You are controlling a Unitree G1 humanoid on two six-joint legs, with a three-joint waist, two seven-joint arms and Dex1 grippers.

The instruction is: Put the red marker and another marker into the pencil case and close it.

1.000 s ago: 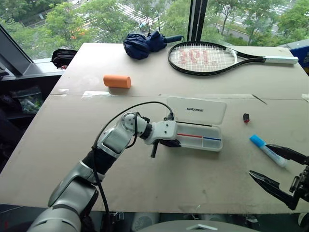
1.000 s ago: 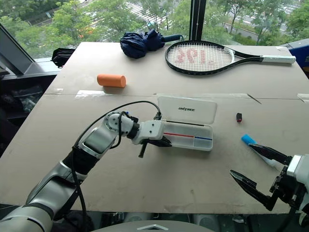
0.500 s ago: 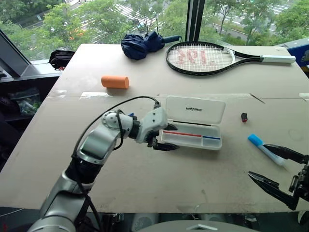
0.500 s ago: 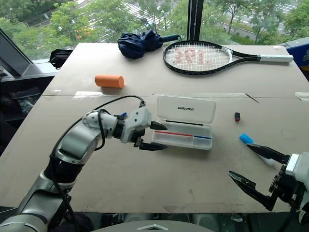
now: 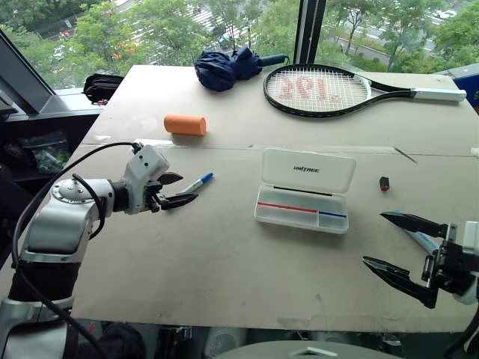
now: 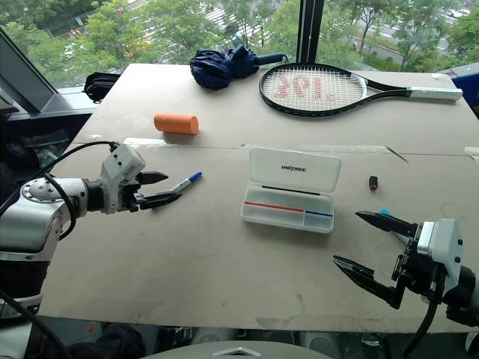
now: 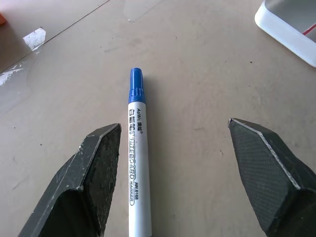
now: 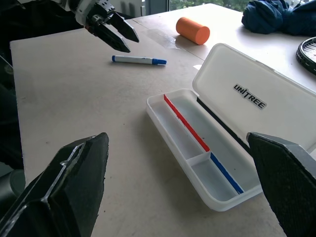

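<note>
The pencil case (image 5: 304, 190) is seen lying open near the middle of the table (image 5: 224, 277), its lid (image 5: 308, 170) standing up behind the tray and its tray (image 8: 197, 148) holding nothing but the thin red-and-blue strip (image 5: 301, 210); no marker has been placed in it, so both insertions and the closing are judged to be outstanding. A blue-capped marker (image 6: 185, 182) is seen lying on the table well to the left of the case, its cap end pointing toward the case. The left gripper (image 5: 178, 190) is held low over the table right at the marker's white tail end, and in the left wrist view the marker (image 7: 134, 148) is shown lying between the spread fingers (image 7: 94, 168), closer to one of them, with nothing clamped. The right gripper (image 6: 370, 243) is held near the front right of the table with its fingers wide apart and empty, aimed toward the open case. A second marker with a light blue cap (image 5: 419, 238) is partly hidden behind that gripper, on the table to the right of the case. A small dark object with a red spot (image 5: 383, 182) is noted beside the lid; whether it belongs to a red marker cannot be told, and no red marker is identified. The work is therefore judged to be at its first pick, with everything left to do.
</note>
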